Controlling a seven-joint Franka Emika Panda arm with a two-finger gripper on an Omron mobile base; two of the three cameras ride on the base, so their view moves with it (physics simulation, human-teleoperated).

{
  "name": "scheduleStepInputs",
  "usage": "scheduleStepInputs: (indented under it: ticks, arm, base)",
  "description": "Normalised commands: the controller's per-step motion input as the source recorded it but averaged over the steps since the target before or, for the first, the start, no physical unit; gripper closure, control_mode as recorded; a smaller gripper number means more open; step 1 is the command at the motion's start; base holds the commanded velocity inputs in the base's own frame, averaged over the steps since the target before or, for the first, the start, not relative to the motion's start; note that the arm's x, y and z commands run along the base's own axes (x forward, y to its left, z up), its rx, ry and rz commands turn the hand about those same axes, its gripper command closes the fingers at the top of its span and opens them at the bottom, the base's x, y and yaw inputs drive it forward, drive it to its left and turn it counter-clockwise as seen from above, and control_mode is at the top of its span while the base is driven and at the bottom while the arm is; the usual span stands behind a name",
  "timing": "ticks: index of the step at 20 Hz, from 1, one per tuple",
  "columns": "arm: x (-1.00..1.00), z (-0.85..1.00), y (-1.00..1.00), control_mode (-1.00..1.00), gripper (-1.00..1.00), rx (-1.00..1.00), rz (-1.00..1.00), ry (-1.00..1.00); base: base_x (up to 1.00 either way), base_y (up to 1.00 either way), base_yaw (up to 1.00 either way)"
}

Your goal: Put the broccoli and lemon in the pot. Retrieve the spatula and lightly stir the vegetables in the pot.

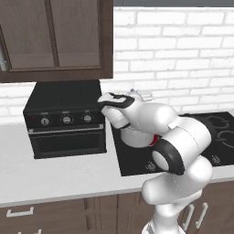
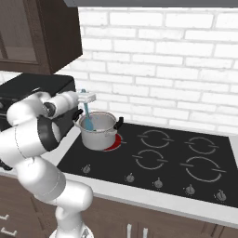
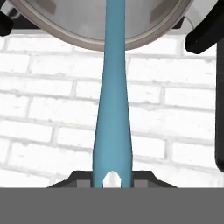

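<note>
base views flank pot (image 2: 97, 131), hand view close

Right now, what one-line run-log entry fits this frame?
phase: stirring | gripper: shut on slim light-blue spatula | spatula: lower end inside round shiny steel pot | pot: on black cooktop | contents: not visible

Shiny steel pot (image 2: 98, 130); matt spatula (image 3: 113, 127)

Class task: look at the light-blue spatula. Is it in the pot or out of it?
In. The tool, shut on the spatula, holds it above the pot; the blade end dips below the pot's rim.
</note>
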Motion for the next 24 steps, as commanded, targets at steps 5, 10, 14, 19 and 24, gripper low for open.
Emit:
scheduleStepInputs:
  ticks: [5,10,14,19,24]
  arm:
    - [0.09,-1.0,-0.55,-1.0,1.0,0.09,0.03,-0.17]
    - [0.05,-1.0,-0.65,-1.0,1.0,0.11,0.04,-0.15]
    - [0.1,-1.0,-0.75,-1.0,1.0,0.16,0.04,-0.1]
    - [0.15,-1.0,-0.69,-1.0,1.0,0.16,0.04,-0.06]
    - [0.12,-1.0,-0.44,-1.0,1.0,0.11,0.12,-0.12]
  base:
    - [0.0,0.0,0.0]
    - [0.0,0.0,0.0]
    - [0.0,0.0,0.0]
    - [0.0,0.0,0.0]
    - [0.0,0.0,0.0]
